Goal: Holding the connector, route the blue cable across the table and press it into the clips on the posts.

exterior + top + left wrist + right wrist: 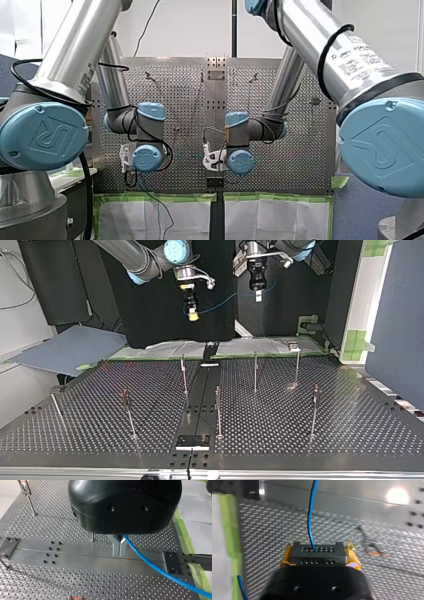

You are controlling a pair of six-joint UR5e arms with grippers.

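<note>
The right tool (pixel 320 555) grips the connector (pixel 317 551) while the left tool (pixel 119 550) pinches the blue cable (pixel 155 569) trailing from it, both raised clear of the perforated surface (pixel 300 420).

Dark perforated connector (pixel 316 552) in my right claw (pixel 317 558), thin blue cable (pixel 311 512) sagging across to my left claw (pixel 119 550)

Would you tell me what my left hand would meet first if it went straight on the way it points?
Most likely the central metal strip: in the left wrist view my left hand, shut on the blue cable, points at it with nothing between. Depth is unclear.
</note>
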